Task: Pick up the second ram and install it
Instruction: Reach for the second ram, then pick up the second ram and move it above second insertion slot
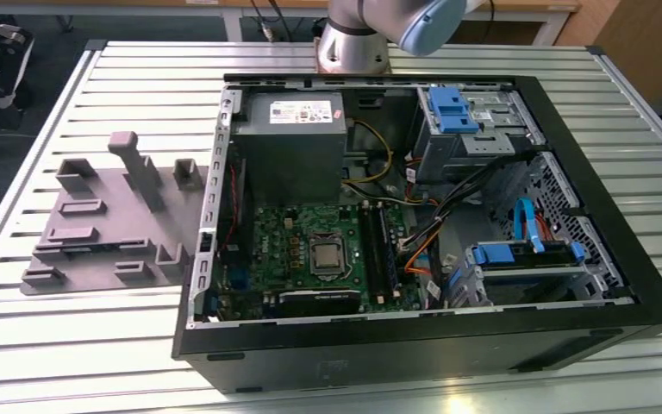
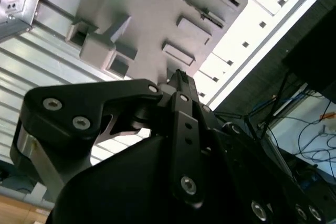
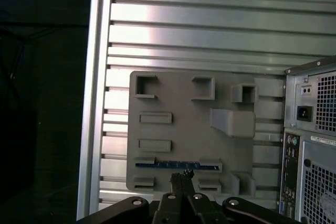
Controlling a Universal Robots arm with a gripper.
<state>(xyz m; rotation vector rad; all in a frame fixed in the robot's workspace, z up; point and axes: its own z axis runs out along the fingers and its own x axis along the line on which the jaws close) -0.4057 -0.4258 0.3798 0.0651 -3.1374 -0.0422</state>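
arm (image 1: 354,39) hangs above the fixture (image 3: 184,129) holding the second ram (image 3: 176,165), fingers (image 3: 177,184) closed, empty.

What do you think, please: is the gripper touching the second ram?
Apart. In the first wrist view the gripper hangs well above the grey fixture, whose whole plate shows far beneath it; the second ram stands on edge in it.

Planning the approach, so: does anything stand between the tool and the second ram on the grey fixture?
Nothing visible does. In the first wrist view the second ram lies uncovered along one edge of the grey fixture, and the tool points toward it with no object between them.
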